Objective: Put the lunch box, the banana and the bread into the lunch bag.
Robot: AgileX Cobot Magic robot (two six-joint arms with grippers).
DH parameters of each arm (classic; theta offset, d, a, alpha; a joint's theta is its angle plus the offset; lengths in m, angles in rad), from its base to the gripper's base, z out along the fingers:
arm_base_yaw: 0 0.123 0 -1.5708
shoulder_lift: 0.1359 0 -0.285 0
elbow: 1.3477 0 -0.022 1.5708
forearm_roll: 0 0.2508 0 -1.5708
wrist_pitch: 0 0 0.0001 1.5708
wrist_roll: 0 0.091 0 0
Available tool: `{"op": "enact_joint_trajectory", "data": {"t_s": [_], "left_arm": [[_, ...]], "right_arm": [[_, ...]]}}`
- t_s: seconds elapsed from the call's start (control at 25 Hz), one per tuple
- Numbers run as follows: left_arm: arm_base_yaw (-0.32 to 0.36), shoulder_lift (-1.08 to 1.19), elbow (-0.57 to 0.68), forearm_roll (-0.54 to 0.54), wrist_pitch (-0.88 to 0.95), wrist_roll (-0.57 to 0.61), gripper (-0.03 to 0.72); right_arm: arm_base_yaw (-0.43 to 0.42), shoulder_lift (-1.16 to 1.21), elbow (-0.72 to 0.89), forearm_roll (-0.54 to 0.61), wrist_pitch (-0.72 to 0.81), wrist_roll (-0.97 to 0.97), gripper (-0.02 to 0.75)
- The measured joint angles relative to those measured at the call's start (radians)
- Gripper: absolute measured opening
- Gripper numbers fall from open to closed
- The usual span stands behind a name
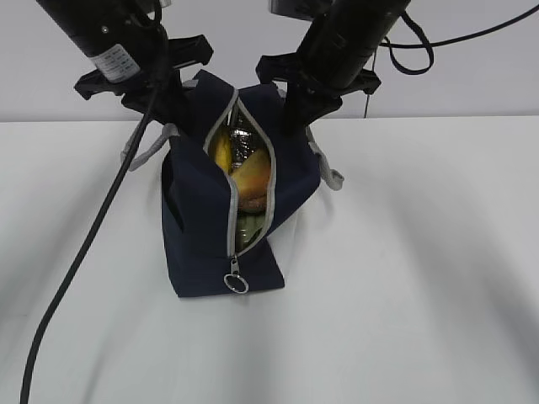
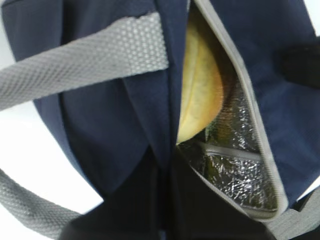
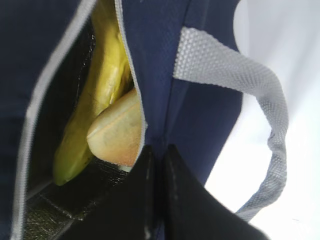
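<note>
White tabletop (image 1: pixel 421 269) fills most of the exterior frame, lunch bag (image 1: pixel 206 210) standing at centre, slightly left, its long axis running from the far edge toward the camera, ring pull (image 1: pixel 237 284) at the near lower end of the grey zipper. Zipper is unzipped along the top, opening gapes as a narrow slit from upper centre down to the pull. Both arms come down from the upper corners onto the far end of the bag. Left tool (image 2: pixel 167 200) pinched together on the navy fabric at the left lip of the opening, bottom centre of the left wrist frame; grey strap handle (image 2: pixel 80 62) crosses the upper left there. Right tool (image 3: pixel 159 195) likewise closed on a fold of the bag's right lip, bottom centre of the right wrist frame, with the other strap handle (image 3: pixel 260 105) looping at right. Inside the opening: banana (image 3: pixel 95 100) lies lengthwise along the slit, long axis following the bag's length, one end low in the lower left of the right wrist frame. Bread (image 3: pixel 117 132) sits just beside and touching the banana, blunt end toward the right tool. Silver foil lining (image 2: pixel 240 175) shows at lower right of the left wrist frame. Something greenish shows deep under the bread in the exterior frame, likely the lunch box (image 1: pixel 250 229), too hidden to be sure.
</note>
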Motion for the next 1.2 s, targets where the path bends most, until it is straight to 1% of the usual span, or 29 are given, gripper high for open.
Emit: {"op": "enact_joint_trajectory", "data": {"t_s": [0.12,0.32,0.52,0.68,0.92,1.2], "left_arm": [[-0.008,0.0,0.0,-0.025,-0.004,0.01,-0.002],[-0.042,0.0,-0.005,-0.064,-0.03,0.012,-0.002],[-0.083,0.002,-0.071,-0.066,-0.039,0.012,-0.002],[-0.101,0.003,-0.112,-0.071,-0.051,0.012,-0.002],[-0.1,0.018,-0.118,-0.08,-0.051,0.011,-0.002],[-0.11,0.061,-0.12,-0.111,-0.052,0.011,-0.002]], "right_arm": [[-0.019,-0.027,0.0,0.002,0.0,0.002,0.001],[-0.072,-0.081,0.0,0.055,0.03,0.005,0.001],[-0.108,-0.125,0.0,0.064,0.044,-0.002,0.001],[-0.11,-0.147,0.0,0.065,0.046,-0.01,0.0],[-0.11,-0.148,0.0,0.052,0.046,-0.015,0.0],[-0.11,-0.148,0.002,-0.002,0.052,-0.015,0.0]]}}
